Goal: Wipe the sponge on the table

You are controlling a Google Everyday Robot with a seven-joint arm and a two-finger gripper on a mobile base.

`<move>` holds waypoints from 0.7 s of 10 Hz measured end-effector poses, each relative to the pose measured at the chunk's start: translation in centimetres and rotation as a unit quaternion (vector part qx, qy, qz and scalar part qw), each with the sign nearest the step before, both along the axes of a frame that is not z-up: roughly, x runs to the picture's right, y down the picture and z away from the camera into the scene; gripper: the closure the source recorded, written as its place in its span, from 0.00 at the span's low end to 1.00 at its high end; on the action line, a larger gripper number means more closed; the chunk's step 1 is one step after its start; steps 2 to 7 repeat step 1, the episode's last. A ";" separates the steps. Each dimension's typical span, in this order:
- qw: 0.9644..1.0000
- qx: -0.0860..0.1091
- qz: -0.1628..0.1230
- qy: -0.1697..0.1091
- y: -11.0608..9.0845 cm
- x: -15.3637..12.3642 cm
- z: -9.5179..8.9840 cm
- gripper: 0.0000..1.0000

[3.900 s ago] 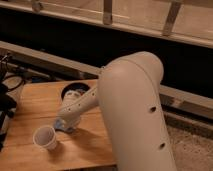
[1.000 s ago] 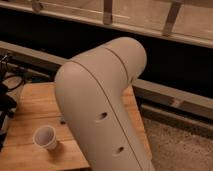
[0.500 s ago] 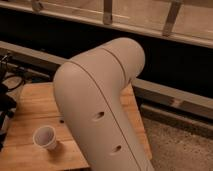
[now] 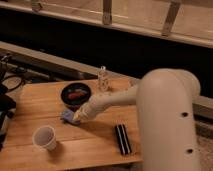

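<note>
Camera view shows the gripper [image 4: 78,117] low over the table [image 4: 95,150], at the end of a forearm that reaches in from the 3 o'clock side. The sponge [image 4: 67,116] lies flat on the wood, touching the gripper's tip, and its visible light-blue part sticks out toward 9 o'clock from it. The rest is hidden beneath the tip, so its long axis cannot be settled. The gripper is open, not clamped on the sponge.

Around the sponge, the black bowl [image 4: 64,92] sits near at 1 o'clock, the paper cup [image 4: 44,137] near at 7 o'clock, and the black ribbed block [image 4: 122,138] well apart at 4 o'clock. By this layout, any stroke has its freest run along the 9-to-3 line, between bowl and cup.

Half a second and a second ago, the arm's bulky white link [image 4: 165,115] filled the middle of the view and hid the bowl and the sponge. It now stands at the right, with both in sight. About four seconds ago the gripper's tip was closer to the cup, which has kept its place.
</note>
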State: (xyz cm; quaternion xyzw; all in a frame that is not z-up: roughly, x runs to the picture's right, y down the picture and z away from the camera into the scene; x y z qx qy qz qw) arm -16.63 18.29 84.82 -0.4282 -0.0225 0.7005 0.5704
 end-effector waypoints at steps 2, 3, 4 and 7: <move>1.000 -0.003 0.005 -0.016 0.0 -0.3 -0.1 0.20; 1.000 -0.003 0.005 -0.016 0.0 -0.3 -0.1 0.20; 1.000 -0.003 0.005 -0.016 0.0 -0.3 -0.1 0.20; 1.000 -0.003 0.005 -0.016 0.0 -0.3 -0.1 0.20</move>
